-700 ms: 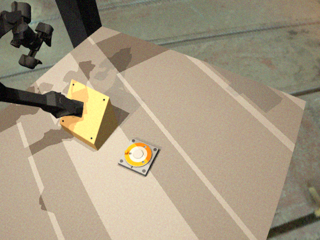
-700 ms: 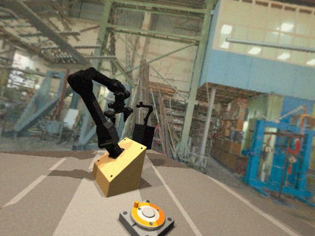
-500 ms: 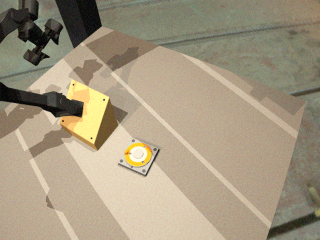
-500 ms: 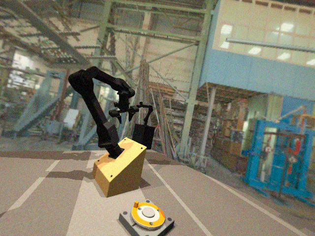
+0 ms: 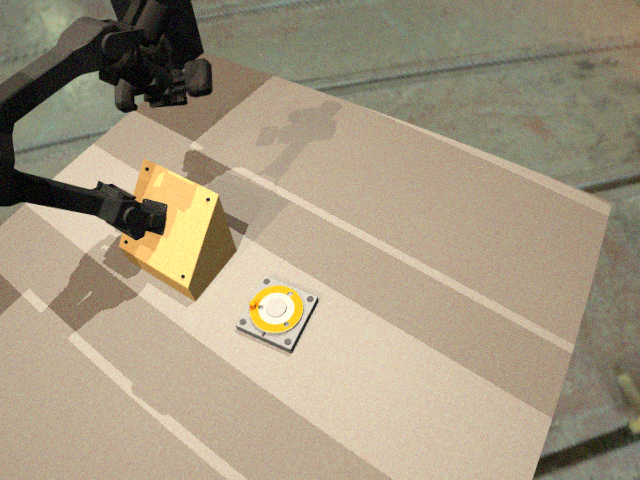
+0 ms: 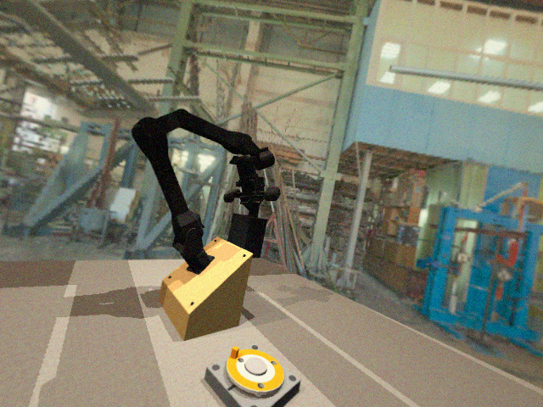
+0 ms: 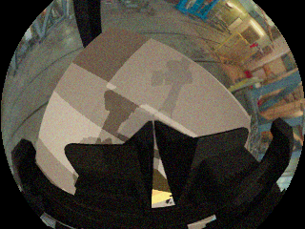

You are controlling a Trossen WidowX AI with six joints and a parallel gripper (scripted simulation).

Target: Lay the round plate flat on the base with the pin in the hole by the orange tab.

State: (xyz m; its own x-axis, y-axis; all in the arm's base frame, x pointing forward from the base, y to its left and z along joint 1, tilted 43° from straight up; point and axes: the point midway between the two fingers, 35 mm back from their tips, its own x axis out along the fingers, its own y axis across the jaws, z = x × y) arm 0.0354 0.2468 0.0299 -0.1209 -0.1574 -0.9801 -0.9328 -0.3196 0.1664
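Note:
The round plate, a yellow ring [image 5: 295,316] [image 6: 280,372] around a white ring, sits around the pale post [image 5: 276,307] [image 6: 255,365] on the square grey base [image 5: 253,327] [image 6: 285,387]. Its orange tab [image 5: 252,305] [image 6: 235,352] stands on the side toward the wedge block, with a small hole [image 5: 260,307] [image 6: 240,359] just inside it. The pin is not visible, and I cannot clearly tell the plate's tilt. My gripper [image 5: 168,97] [image 6: 253,214] [image 7: 152,125] is shut and empty, high up and far behind the plate, not touching it.
A yellow wedge block [image 5: 178,227] [image 6: 219,302] carries the arm's foot and stands between the base and the back of the table. A dark box-like post [image 6: 248,231] stands behind it. The table's long edge [image 5: 439,135] runs along the far right.

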